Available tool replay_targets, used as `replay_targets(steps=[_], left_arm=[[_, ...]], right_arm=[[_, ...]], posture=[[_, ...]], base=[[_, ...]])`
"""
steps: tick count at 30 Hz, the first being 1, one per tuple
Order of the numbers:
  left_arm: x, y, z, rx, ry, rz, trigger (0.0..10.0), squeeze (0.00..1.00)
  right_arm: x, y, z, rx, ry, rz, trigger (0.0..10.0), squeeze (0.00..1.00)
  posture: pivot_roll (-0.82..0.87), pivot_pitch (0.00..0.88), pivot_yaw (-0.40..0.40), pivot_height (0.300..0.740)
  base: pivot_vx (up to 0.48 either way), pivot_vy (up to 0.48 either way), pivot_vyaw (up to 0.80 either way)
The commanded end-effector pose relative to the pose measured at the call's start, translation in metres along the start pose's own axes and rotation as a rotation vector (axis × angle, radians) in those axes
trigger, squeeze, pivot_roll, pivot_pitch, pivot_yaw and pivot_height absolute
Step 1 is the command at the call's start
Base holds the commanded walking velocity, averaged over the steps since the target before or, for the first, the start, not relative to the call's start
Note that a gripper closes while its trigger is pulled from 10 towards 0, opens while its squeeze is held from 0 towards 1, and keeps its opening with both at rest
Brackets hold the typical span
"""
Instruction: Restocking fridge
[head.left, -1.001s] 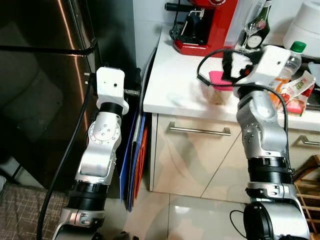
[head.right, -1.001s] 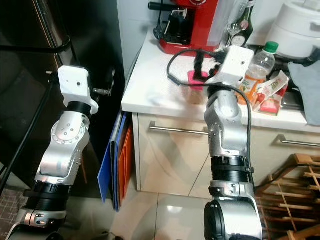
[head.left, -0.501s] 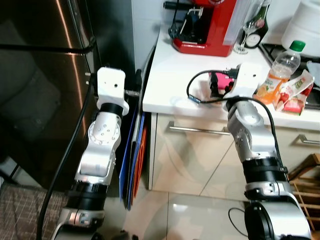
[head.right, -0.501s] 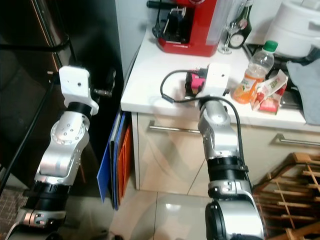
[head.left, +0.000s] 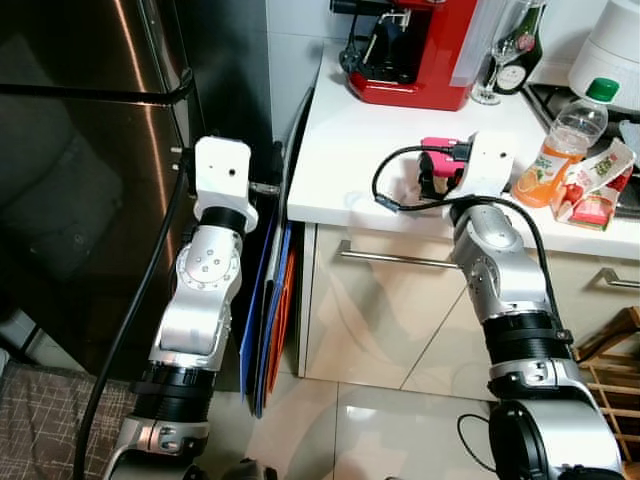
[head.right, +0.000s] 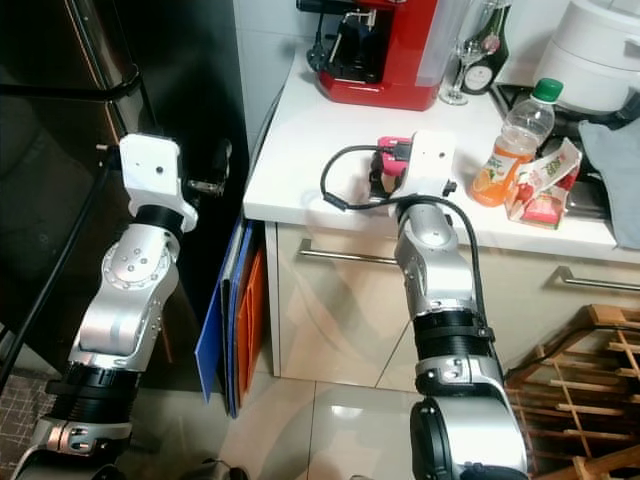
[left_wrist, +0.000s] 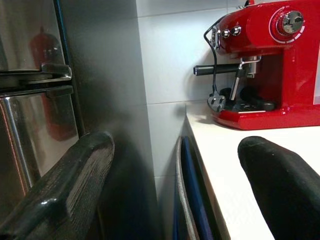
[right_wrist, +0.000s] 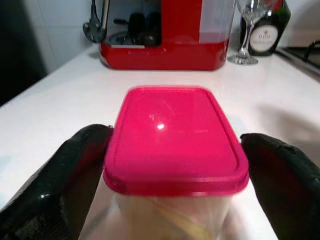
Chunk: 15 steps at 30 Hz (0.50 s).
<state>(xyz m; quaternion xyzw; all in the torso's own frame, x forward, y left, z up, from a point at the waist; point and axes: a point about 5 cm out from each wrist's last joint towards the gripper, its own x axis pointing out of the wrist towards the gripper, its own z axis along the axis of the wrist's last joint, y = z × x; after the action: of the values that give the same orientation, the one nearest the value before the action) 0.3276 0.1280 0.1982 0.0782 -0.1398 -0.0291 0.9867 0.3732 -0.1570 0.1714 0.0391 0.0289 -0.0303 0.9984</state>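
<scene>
R gripper (right_wrist: 170, 200) round pink-lid tub (right_wrist: 175, 137); contents unclear.

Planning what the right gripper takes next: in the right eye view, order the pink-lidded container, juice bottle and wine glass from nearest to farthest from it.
1. Pink-lidded container: between the right gripper fingers, at the counter's front.
2. Juice bottle: to its right.
3. Wine glass: at the back, beside the red coffee machine.

The right silver arm (head.left: 497, 270) reaches over the white worktop (head.left: 350, 150), its gripper around a pink-lidded container (head.left: 437, 152). An orange juice bottle (head.left: 558, 150) stands nearby, a red coffee machine (head.left: 415, 50) behind. The left silver arm (head.left: 205, 290) rises beside the dark steel fridge (head.left: 90, 180).
</scene>
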Motion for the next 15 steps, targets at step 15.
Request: replay_targets(steps=[15], left_arm=[[0.001,-0.003,-0.002,-0.017,0.024,-0.004,10.0,0.0]], right_arm=[[0.007,0.002,-0.008,0.062,0.107,0.015,10.0,0.0]], posture=[[-0.03,0.0,-0.022,0.74]], base=[[0.0,0.0,0.0]])
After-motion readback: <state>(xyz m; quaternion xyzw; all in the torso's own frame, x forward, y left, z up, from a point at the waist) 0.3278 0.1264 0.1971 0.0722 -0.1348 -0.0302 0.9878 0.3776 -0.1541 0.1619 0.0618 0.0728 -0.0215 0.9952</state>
